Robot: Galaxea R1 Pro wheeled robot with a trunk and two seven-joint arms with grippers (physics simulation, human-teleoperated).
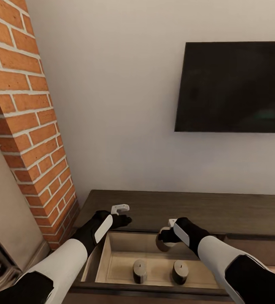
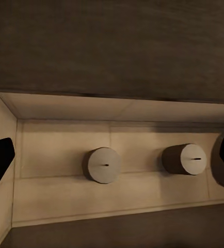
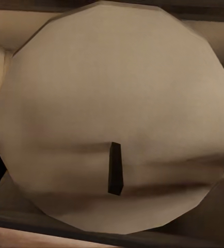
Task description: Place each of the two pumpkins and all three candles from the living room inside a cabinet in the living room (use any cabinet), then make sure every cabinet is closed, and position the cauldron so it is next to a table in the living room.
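The right hand (image 1: 166, 236) pinches a third candle (image 3: 112, 119) above the cabinet's (image 1: 175, 207) open drawer (image 1: 120, 249). Lower it upright to the far right, clear of the two candles (image 1: 140, 270) standing inside. The left hand (image 1: 120, 214) hovers spread.

The long dark brown cabinet (image 1: 188, 207) stands against the wall beside the brick fireplace (image 1: 27, 126), with an open pale-lined drawer (image 1: 120, 253) at the front of it. Two candles rest upright on the drawer floor, side by side and apart: one (image 1: 140, 271) nearer the fireplace, the other (image 1: 180, 272) farther from it.
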